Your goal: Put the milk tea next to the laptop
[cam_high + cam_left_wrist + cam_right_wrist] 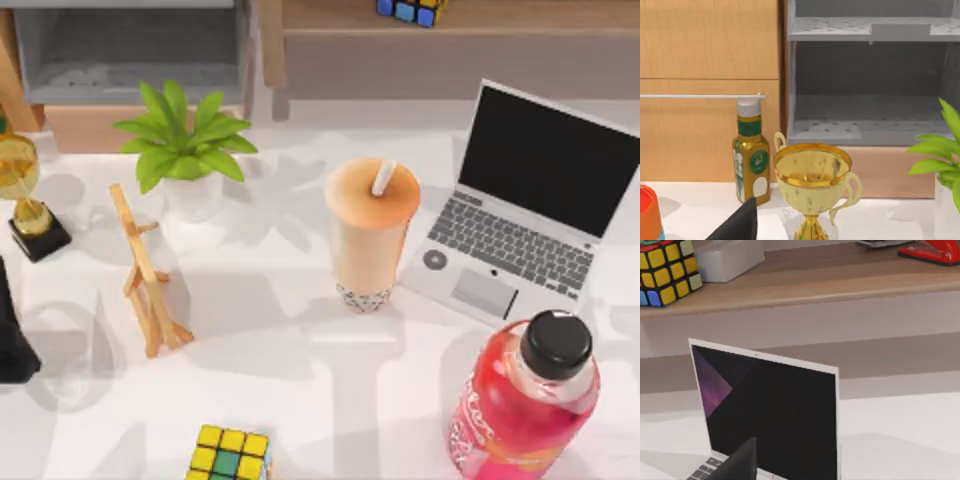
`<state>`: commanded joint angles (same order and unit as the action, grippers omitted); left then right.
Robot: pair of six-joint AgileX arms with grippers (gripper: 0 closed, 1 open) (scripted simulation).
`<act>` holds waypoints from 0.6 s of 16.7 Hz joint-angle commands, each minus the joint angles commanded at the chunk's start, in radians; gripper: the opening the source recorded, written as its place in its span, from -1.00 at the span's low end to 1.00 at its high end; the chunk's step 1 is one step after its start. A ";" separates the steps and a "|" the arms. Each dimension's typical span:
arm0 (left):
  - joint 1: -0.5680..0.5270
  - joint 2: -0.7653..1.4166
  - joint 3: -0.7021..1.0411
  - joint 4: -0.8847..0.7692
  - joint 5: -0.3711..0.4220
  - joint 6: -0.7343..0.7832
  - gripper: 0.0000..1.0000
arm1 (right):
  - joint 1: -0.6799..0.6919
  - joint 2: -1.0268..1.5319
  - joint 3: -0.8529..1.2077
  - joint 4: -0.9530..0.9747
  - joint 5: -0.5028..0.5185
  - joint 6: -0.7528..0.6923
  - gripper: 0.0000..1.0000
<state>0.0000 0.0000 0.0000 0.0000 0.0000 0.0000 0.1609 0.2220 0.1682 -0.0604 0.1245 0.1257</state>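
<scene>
While the milk tea stands upright on the white table, just beside the laptop's left front corner and apparently not quite touching it, the placing looks done to me. No gripper is on the cup. Left arm: a dark part of it sits at the table's far left edge in the top view, and the left wrist view looks at a gold trophy and a green-labelled bottle; a dark finger tip pokes into that view, but whether the fingers are spread or pressed together I cannot tell. Right wrist view faces the laptop's black screen; again one dark finger tip, state cannot be told. Risks, as judgement: the cup is tall, narrow at its base and top-heavy, so any sideways brush from an arm could tip it onto the keyboard. A pink-red bottle stands near the laptop's front edge, crowding any approach from that side.
</scene>
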 joint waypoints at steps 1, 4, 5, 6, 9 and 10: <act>0.000 0.000 0.000 0.000 0.000 0.000 1.00 | 0.047 0.071 0.050 -0.017 0.037 0.037 1.00; 0.000 0.000 0.000 0.000 0.000 0.000 1.00 | 0.209 0.321 0.224 -0.077 0.162 0.163 1.00; 0.000 0.000 0.000 0.000 0.000 0.000 1.00 | 0.267 0.413 0.287 -0.098 0.207 0.208 1.00; 0.000 0.000 0.000 0.000 0.000 0.000 1.00 | 0.325 0.508 0.352 -0.119 0.253 0.254 1.00; 0.000 0.000 0.000 0.000 0.000 0.000 1.00 | 0.501 0.796 0.544 -0.182 0.391 0.390 1.00; 0.000 0.000 0.000 0.000 0.000 0.000 1.00 | 0.558 0.890 0.605 -0.203 0.435 0.434 1.00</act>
<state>0.0000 0.0000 0.0000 0.0000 0.0000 0.0000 0.7190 1.1122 0.7731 -0.2630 0.5590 0.5601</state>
